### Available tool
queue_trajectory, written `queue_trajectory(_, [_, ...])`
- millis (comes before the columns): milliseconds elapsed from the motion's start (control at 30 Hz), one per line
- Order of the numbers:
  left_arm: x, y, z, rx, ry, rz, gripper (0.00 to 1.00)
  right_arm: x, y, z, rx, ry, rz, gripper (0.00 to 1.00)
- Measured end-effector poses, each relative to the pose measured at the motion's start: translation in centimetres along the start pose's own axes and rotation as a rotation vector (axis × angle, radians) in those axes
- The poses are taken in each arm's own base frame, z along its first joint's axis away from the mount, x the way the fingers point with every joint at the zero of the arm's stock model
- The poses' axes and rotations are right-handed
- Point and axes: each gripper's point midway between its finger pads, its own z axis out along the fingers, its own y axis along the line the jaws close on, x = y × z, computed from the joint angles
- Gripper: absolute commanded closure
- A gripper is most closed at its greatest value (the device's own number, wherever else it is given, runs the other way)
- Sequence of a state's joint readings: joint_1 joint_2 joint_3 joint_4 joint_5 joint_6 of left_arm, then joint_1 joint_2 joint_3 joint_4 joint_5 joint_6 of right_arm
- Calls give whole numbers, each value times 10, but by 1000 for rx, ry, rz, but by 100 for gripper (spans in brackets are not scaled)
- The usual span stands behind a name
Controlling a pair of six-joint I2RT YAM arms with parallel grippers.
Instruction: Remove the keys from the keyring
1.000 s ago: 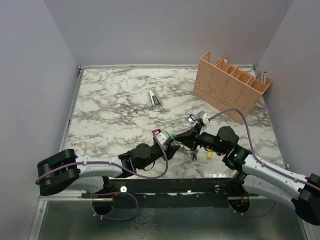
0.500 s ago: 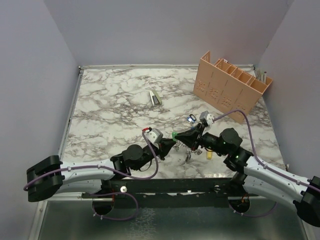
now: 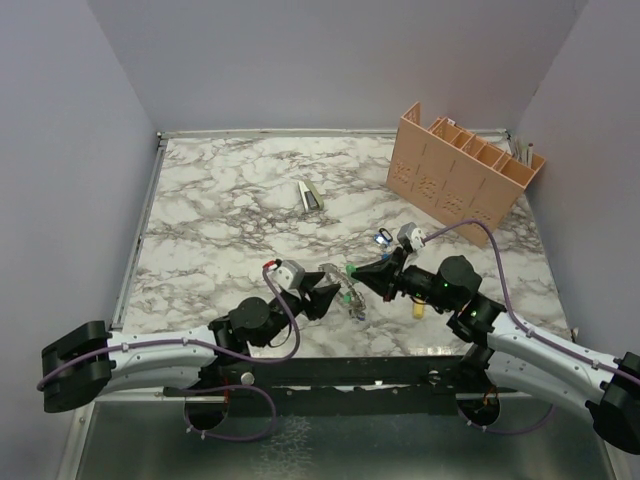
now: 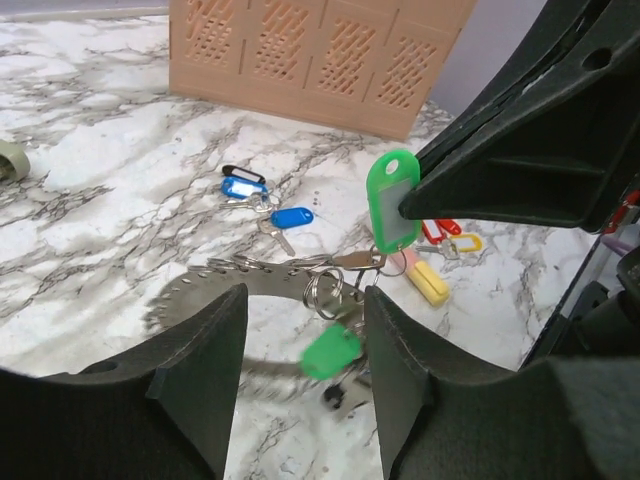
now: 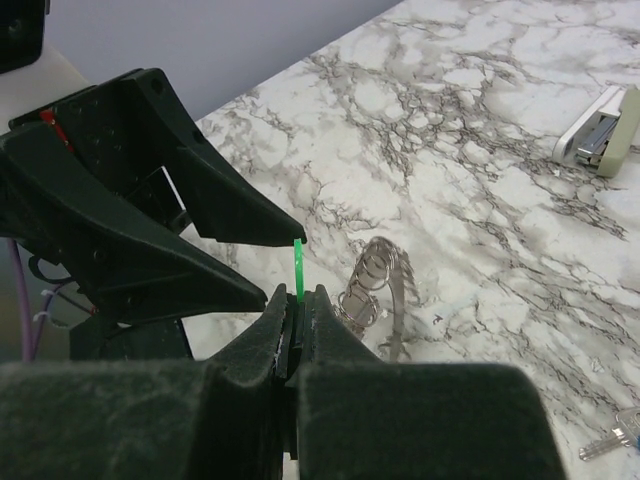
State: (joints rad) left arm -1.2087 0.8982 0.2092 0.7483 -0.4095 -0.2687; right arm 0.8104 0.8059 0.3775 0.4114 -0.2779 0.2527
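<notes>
My right gripper (image 5: 297, 297) is shut on a green key head (image 5: 298, 268), which also shows in the left wrist view (image 4: 392, 205). The grey keyring (image 4: 215, 285) hangs from it by small split rings, just over the table (image 3: 220, 230). It is blurred with motion and also shows in the right wrist view (image 5: 388, 290). A second green key (image 4: 330, 352) dangles on the ring beyond the fingertips of my open left gripper (image 4: 305, 300). The left fingers are clear of the ring. Two blue keys (image 4: 290, 217) lie loose on the marble.
A tan perforated organizer box (image 3: 462, 172) stands at the back right. A stapler (image 3: 311, 195) lies mid-table. A bunch with red and yellow tags (image 4: 445, 232) and a yellow block (image 4: 428, 283) lie beside the right arm. The two grippers (image 3: 345, 280) are very close together.
My left gripper has drawn back to the left, away from the right gripper. The ring now hangs and swings from the green key in the right gripper.
</notes>
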Motion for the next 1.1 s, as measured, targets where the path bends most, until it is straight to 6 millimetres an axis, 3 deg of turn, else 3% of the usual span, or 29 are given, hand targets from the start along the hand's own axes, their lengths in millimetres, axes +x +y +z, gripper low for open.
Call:
queue_trajectory(200, [18, 4, 5, -22, 53, 33, 62, 1, 2, 0, -9, 3, 0, 99])
queue_trajectory(400, [33, 2, 17, -30, 113, 68, 51, 1, 4, 0, -24, 5, -1, 99])
queue_trajectory(600, [35, 1, 26, -46, 123, 75, 53, 1, 8, 0, -44, 7, -2, 99])
queue_trajectory(833, [34, 32, 22, -225, 104, 48, 51, -1, 10, -6, -53, -6, -17, 99])
queue_trajectory(1100, [33, 30, 19, -221, 108, 18, 49, -3, 11, -7, -54, -15, -27, 99])
